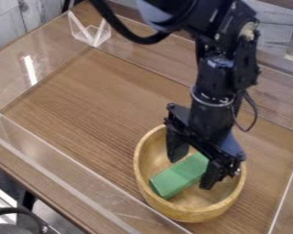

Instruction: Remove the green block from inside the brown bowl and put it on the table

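While the brown bowl (154, 197) sits on the wood-grain bench (94, 108) at the lower right of the frame, the green block (176, 180) lies inside it, slanting from the bowl's lower left up toward its middle; the black tool (197, 163) reaches down from the upper right, its jaws spread wide, one finger at the bowl's upper left and the other toward its right side, over the block's upper end; whether either finger touches the block I cannot tell; a clear plastic piece (92, 29) stands at the upper left.
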Available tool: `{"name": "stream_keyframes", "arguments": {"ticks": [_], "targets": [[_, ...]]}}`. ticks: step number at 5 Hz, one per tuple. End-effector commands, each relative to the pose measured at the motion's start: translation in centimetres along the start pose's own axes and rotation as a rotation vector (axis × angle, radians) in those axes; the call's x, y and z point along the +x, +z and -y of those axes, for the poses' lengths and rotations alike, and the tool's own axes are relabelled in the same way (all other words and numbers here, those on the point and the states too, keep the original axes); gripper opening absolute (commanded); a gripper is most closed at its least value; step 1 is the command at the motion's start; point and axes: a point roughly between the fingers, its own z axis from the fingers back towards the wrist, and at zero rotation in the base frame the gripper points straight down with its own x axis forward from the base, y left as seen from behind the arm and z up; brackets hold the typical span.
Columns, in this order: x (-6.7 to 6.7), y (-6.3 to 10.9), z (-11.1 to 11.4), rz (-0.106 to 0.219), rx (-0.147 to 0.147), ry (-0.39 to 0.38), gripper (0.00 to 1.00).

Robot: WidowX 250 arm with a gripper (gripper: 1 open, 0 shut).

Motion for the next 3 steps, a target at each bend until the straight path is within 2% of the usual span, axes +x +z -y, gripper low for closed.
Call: {"name": "stream_keyframes", "arguments": {"ticks": [1,2,3], "targets": [[0.7,0.0,0.2,0.023,-0.001,-0.035,1.0],[1.1,-0.7,0.2,0.015,0.002,-0.086,1.0],[0.1,-2.0,-0.2,0.013,-0.005,-0.059,1.0]]}}
